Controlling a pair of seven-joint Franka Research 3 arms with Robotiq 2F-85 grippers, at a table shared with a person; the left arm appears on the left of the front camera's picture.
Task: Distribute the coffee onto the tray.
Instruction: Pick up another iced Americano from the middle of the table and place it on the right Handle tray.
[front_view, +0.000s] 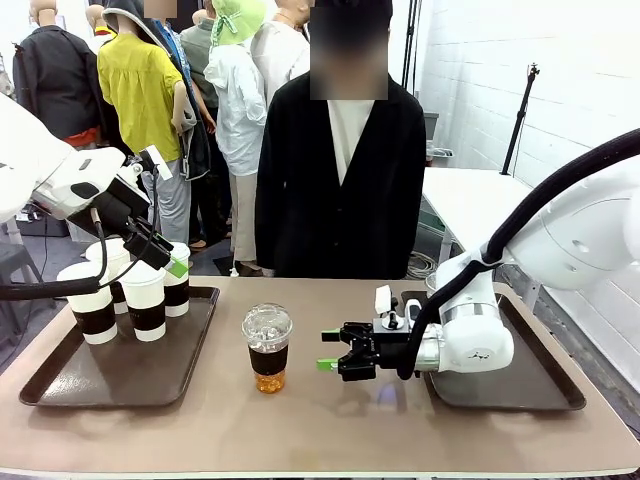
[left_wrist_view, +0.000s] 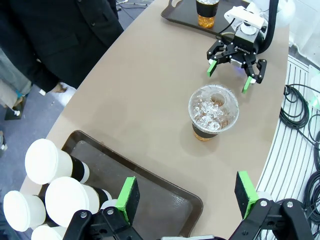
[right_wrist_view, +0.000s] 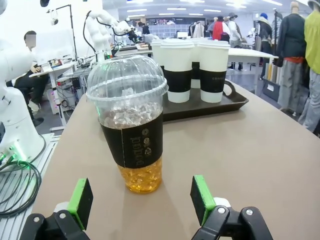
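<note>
Four white paper cups with dark bands (front_view: 125, 290) stand together at the far end of the left tray (front_view: 120, 375). My left gripper (front_view: 165, 255) hovers open just above them; in its wrist view the cups (left_wrist_view: 55, 187) lie below left of its green pads (left_wrist_view: 129, 199). A clear dome-lidded cup of amber drink (front_view: 268, 346) stands on the bare table in the middle. My right gripper (front_view: 335, 351) is open, level with the cup and just to its right, fingers apart and pointing at it (right_wrist_view: 132, 125). A second amber cup (left_wrist_view: 207, 8) sits on the right tray (left_wrist_view: 177, 14).
A person in a black jacket (front_view: 340, 170) stands at the far side of the table with no hands over it. The right tray (front_view: 520, 385) lies under my right arm. Cables (left_wrist_view: 300, 105) run on the floor along the table's near edge.
</note>
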